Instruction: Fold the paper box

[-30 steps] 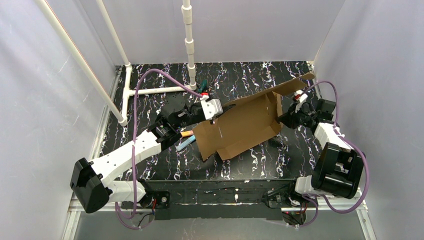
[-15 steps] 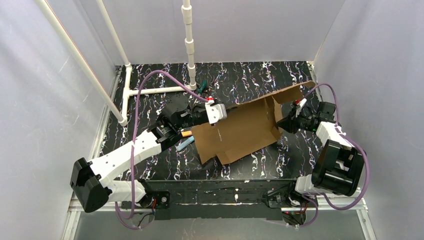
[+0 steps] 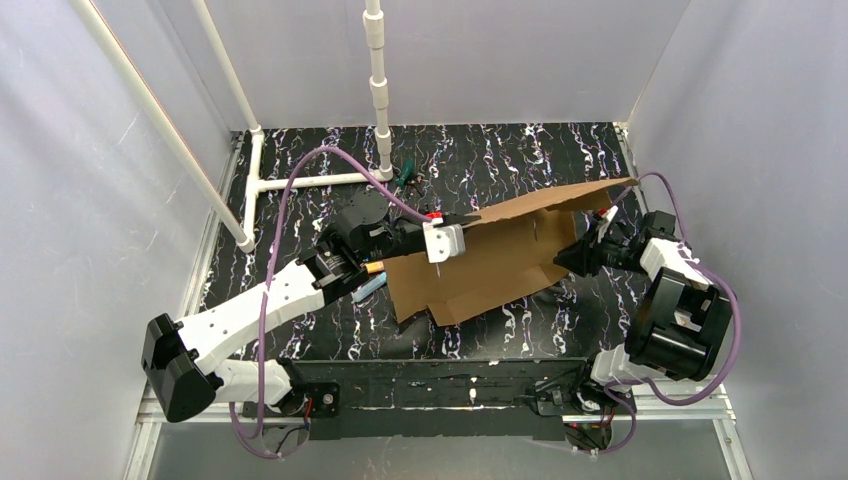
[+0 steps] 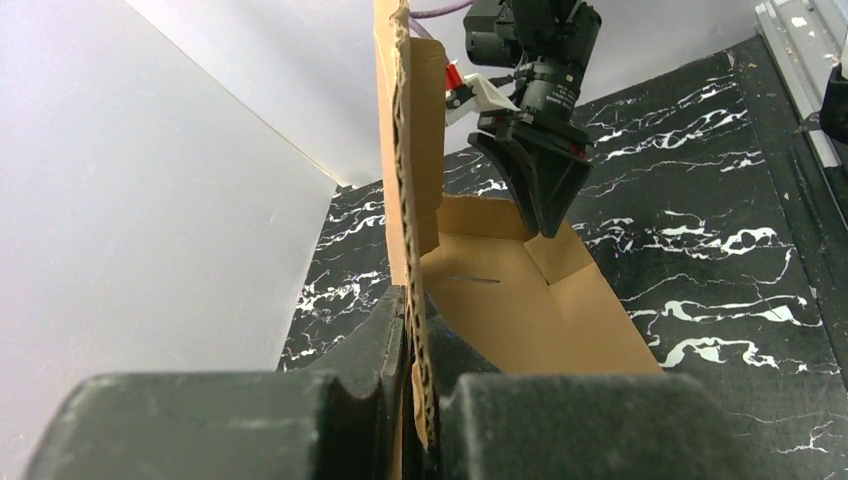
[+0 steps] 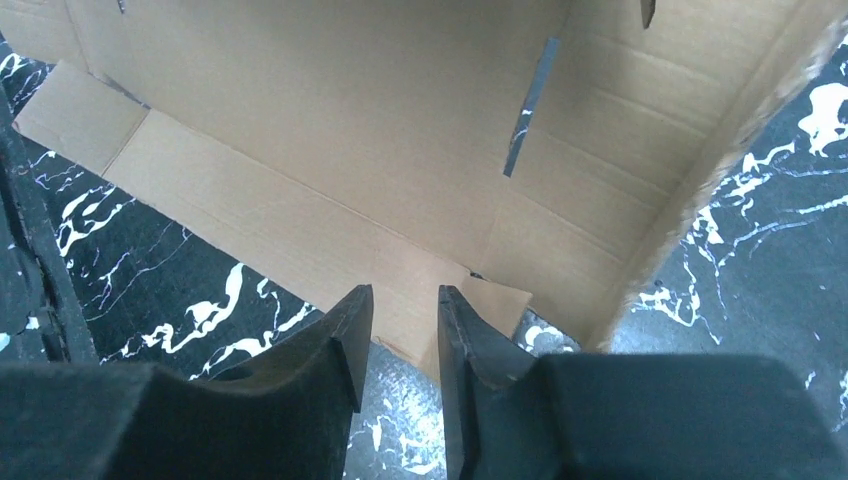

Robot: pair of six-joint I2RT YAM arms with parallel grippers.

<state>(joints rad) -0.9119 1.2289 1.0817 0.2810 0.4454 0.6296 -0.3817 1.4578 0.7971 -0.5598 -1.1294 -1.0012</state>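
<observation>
Since a second ago the left arm (image 3: 285, 292) has swung rightward and nearer, carrying its pinched edge of the plain brown corrugated cardboard paper box (image 3: 490, 262) along. The sheet's raised back panel now leans lower, its top edge one straight slant. The right jaws have come nearer and parted a little. The left jaws are clamped tight on the upright cardboard edge at the box's left end. The box rests slantwise on the middle of the black marbled bench (image 3: 500, 150). The right jaws stand narrowly apart, gripping nothing, their tips at the small flap of the box's right corner.
</observation>
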